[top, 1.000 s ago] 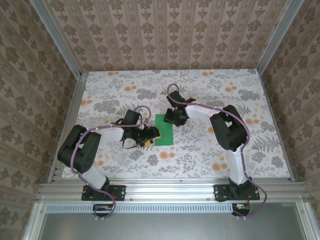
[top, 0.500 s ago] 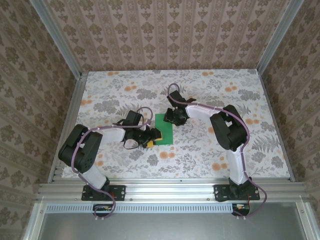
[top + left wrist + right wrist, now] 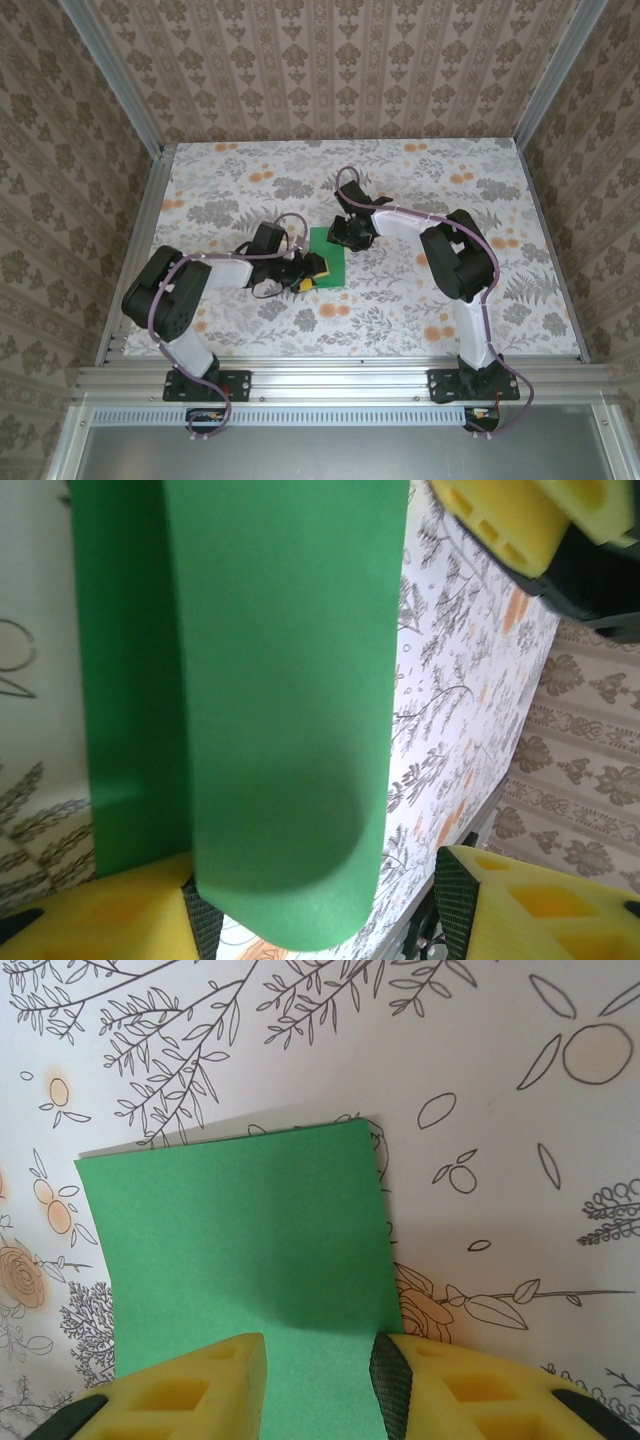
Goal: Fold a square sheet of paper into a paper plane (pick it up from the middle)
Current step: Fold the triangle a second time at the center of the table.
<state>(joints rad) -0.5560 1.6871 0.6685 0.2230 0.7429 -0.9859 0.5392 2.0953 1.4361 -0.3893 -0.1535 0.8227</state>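
Light, limp and easily creased, the square sheet of paper (image 3: 240, 1240) lies flat ahead of the right gripper (image 3: 318, 1375), whose jaws stand narrowly parted astride it, and curls up between the left gripper's (image 3: 315, 905) wider, unclamped jaws; grip that raised edge lightly at mid-length.

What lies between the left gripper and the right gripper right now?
The square sheet of paper, one side curled over, spans the gap between the left gripper and the right gripper in the top external view.
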